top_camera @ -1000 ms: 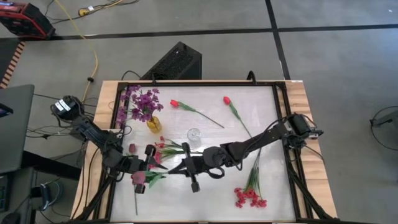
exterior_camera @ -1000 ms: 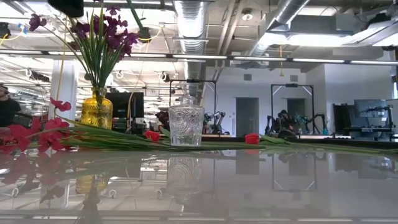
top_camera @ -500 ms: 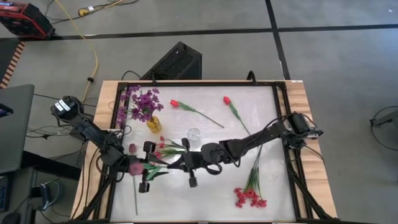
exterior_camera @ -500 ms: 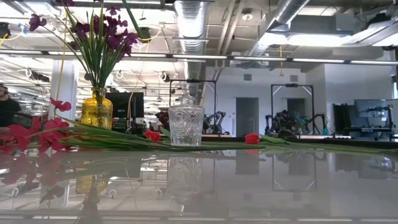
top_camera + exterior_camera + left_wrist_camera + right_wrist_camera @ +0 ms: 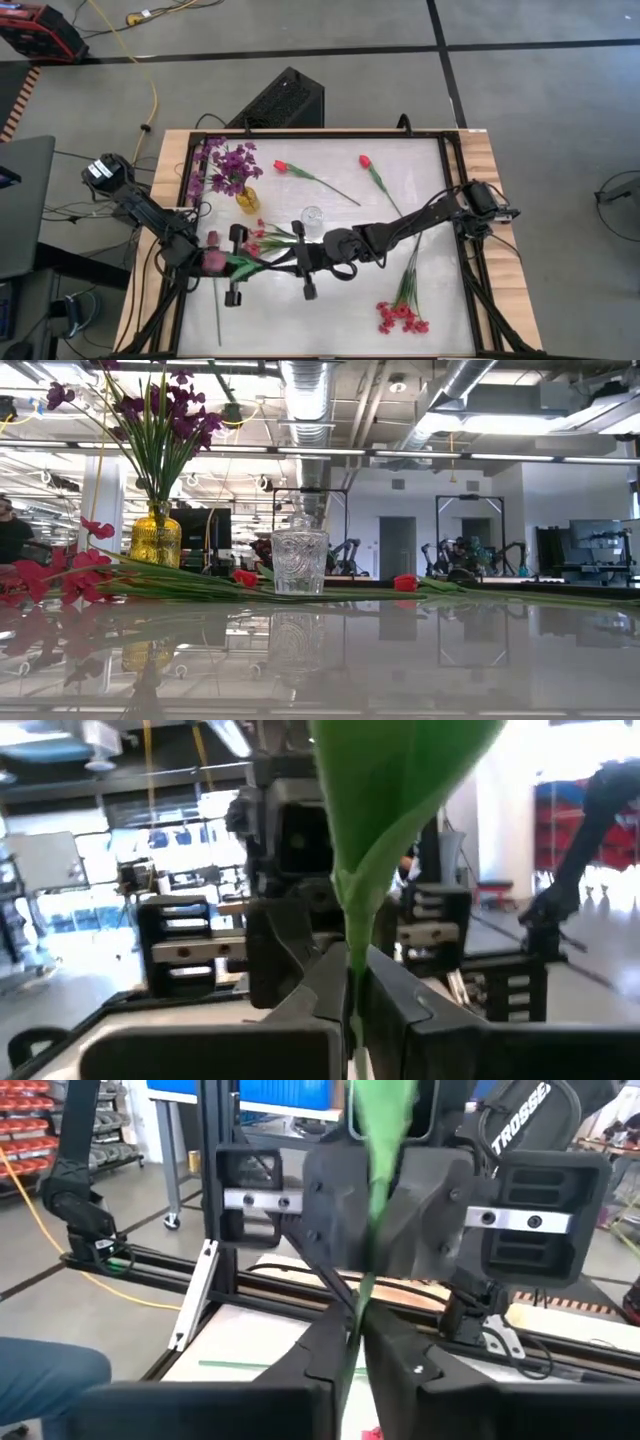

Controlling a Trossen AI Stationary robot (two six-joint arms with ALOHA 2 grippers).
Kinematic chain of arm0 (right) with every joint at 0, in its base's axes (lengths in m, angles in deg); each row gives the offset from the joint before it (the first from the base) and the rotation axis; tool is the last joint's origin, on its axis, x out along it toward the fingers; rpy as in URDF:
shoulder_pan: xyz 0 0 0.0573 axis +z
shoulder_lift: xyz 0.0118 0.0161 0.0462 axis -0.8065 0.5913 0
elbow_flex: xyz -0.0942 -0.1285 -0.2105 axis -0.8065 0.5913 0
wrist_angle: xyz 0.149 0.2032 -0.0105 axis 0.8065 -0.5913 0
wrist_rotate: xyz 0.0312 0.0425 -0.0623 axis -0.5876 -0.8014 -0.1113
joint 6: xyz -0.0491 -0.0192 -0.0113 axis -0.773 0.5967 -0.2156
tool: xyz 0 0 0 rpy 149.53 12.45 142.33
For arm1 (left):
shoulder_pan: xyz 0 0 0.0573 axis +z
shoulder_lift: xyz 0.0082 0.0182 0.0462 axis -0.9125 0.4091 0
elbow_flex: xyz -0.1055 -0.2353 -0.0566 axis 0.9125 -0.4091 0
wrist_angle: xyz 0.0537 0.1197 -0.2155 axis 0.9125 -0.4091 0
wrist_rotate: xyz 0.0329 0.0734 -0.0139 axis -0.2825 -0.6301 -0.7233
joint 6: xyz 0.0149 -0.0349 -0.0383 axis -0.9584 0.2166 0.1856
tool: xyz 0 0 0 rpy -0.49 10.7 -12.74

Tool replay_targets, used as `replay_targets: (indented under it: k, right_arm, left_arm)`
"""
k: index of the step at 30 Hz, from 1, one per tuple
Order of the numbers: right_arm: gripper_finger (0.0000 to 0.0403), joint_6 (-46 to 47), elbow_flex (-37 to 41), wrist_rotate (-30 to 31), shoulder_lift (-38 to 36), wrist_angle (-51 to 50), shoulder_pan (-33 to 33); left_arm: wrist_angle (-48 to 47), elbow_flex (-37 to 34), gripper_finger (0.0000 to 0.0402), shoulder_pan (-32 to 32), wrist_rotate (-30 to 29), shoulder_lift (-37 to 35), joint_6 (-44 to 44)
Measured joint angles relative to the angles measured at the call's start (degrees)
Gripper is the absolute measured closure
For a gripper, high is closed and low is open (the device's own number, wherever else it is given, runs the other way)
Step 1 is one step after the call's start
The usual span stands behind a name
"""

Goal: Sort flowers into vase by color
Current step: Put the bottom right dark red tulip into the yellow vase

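Your two grippers meet nose to nose over the table's (image 5: 420,170) near-left part: the left gripper (image 5: 352,1010) is clamped on the thin green stem of a maroon tulip (image 5: 213,262), while the right gripper (image 5: 352,1342) also pinches that stem, though its grip looks slack. Expect the stem to be light, springy and slippery, so grip mid-stem, clear of the soft leaf. The yellow vase (image 5: 247,199) holds purple sprays (image 5: 228,166); the clear glass vase (image 5: 313,216) looks empty.

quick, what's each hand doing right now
Left hand: closed on the tulip's stem.
Right hand: on the same stem; fingers close around it, grip cannot be told.
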Motion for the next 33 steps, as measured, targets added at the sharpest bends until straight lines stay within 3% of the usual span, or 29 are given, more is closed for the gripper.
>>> replay_targets:
  k: [6,12,16,19,23,27,33]
  right_arm:
    - [0.0278,-2.5,0.0,-0.5,-1.1,-2.4,-0.5]
    - [0.0228,-1.1,0.0,-1.0,-5.8,-13.1,-1.4]
    - [0.0214,1.2,0.0,-0.7,-7.4,-17.8,-2.2]
    - [0.0212,1.2,0.0,-0.7,-7.5,-18.4,-2.5]
    - [0.0212,1.4,0.0,-0.8,-7.0,-19.0,-2.7]
    - [0.0212,2.0,0.0,-0.7,-7.0,-20.6,-3.1]
    - [0.0211,2.0,0.0,-0.8,-7.0,-21.0,-3.5]
  left_arm:
    - [-11.4,0.0,0.0401,-1.6,-7.1,-10.3,2.5]
    - [-34.8,0.1,0.0401,-3.5,-18.2,-24.1,8.9]
    - [-52.9,0.1,0.0401,-1.4,-22.1,-29.5,17.8]
    - [-57.2,0.1,0.0401,1.4,-22.1,-30.4,18.6]
    - [-58.7,1.9,0.0401,4.0,-22.4,-30.1,11.1]
    - [-66.3,8.1,0.0401,5.8,-25.3,-29.4,6.5]
    - [-81.8,17.6,0.0401,8.0,-27.4,-25.0,8.9]
